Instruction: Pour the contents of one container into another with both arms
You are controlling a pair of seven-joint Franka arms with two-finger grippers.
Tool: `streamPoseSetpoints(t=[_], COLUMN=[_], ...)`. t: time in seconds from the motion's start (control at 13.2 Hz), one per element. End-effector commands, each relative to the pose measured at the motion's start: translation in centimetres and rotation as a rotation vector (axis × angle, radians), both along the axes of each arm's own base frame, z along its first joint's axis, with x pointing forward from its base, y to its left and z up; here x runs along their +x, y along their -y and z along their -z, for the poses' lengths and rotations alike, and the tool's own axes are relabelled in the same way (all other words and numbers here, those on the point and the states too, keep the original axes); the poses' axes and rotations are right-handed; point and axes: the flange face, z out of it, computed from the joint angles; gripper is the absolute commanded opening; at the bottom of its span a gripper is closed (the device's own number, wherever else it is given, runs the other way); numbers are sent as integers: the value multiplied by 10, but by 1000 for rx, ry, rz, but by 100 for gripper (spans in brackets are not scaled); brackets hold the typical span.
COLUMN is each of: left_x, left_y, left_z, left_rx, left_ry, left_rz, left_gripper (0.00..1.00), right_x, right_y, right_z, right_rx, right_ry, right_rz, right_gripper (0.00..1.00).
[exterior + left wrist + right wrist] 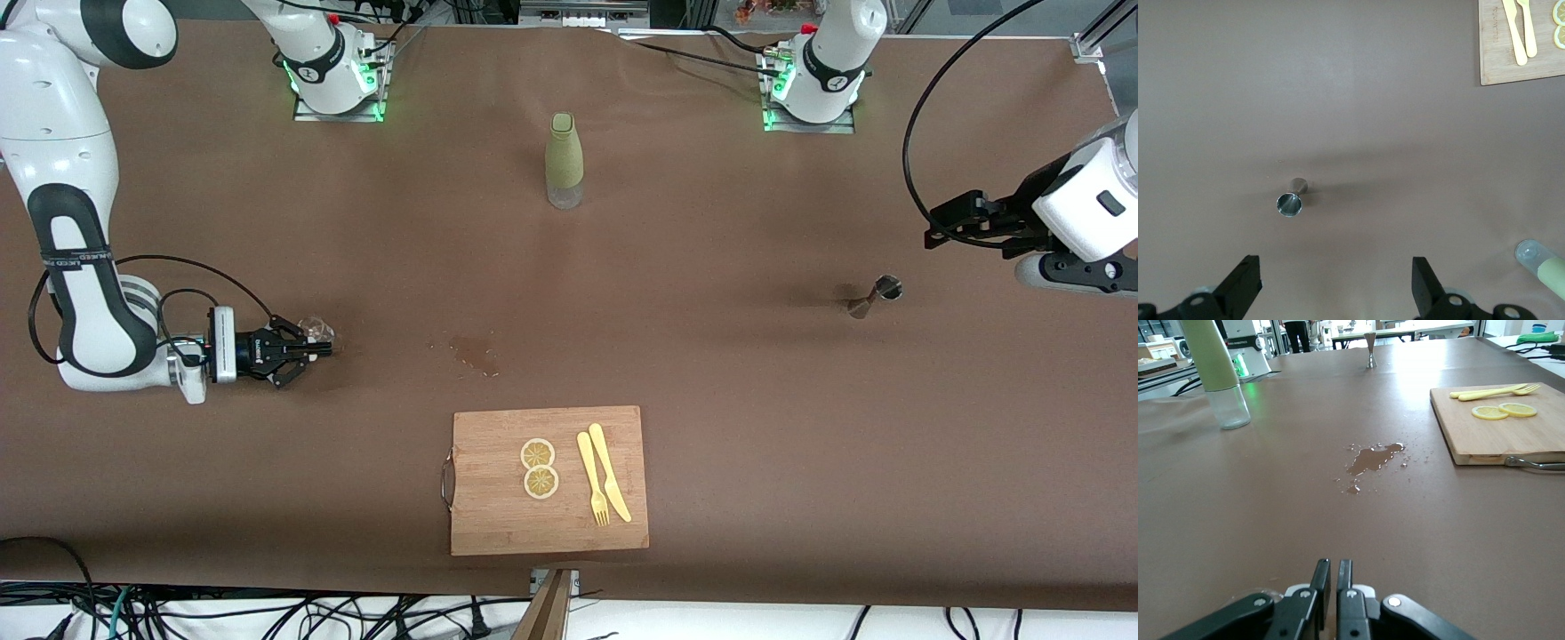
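Two white arms work this brown counter. On it I count one green-sleeved bottle with a clear base, one small steel jigger, one wooden cutting board with a metal handle, two lemon slices, one yellow fork and one yellow knife.

The right gripper lies low at the counter toward the right arm's end, its fingers drawn nearly together with only a thin slit between them. A small clear thing, perhaps a glass, sits against the fingertips in the front view; I cannot tell whether it is gripped.

The left gripper hangs in the air over the left arm's end of the counter, fingers spread wide and empty, with the jigger standing upright on the counter below and apart from them.

The bottle stands upright midway between the two bases, well apart from both grippers. A small wet spill marks the cloth between the right gripper and the board, with nothing else between them. The board lies nearest the front camera, the slices side by side on it, fork and knife touching beside them.

The band on the right arm carries printing too small to read.
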Motion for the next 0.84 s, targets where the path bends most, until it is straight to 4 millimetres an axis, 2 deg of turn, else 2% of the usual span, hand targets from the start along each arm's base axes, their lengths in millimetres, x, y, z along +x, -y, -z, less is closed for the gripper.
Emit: streamPoseSetpoints(t=[0.0,0.08,0.15,0.23,0.46,0.61,0.68,0.76], left_x=[5,5,5,5,5,5,5,5], left_y=[-3,-3,-3,-3,-3,-2,-3,-3], left_z=[-4,-4,-4,-4,-4,-4,-4,-4], left_rx=[17,17,17,17,19,17,19,17], left_ry=[13,13,13,13,13,13,13,13], left_rz=[0,0,-1,-1,0,0,-1,0], left_gripper=[100,100,100,100,100,100,100,100], right_x=[2,4,6,15,27,18,8,-4], right_y=[-14,-17,-16,-12,-4,25,41,55], right_z=[-9,-11,-14,-25,-63,-75,-71,-60], right_rx=[11,11,5,-7,-11,-65,-102,-107], right_ry=[-10,-28,-44,-41,-64,-61,-71,-83], right_rz=[39,51,65,70,34,13,-4,-12], right_gripper=[17,45,91,100,100,100,100,100])
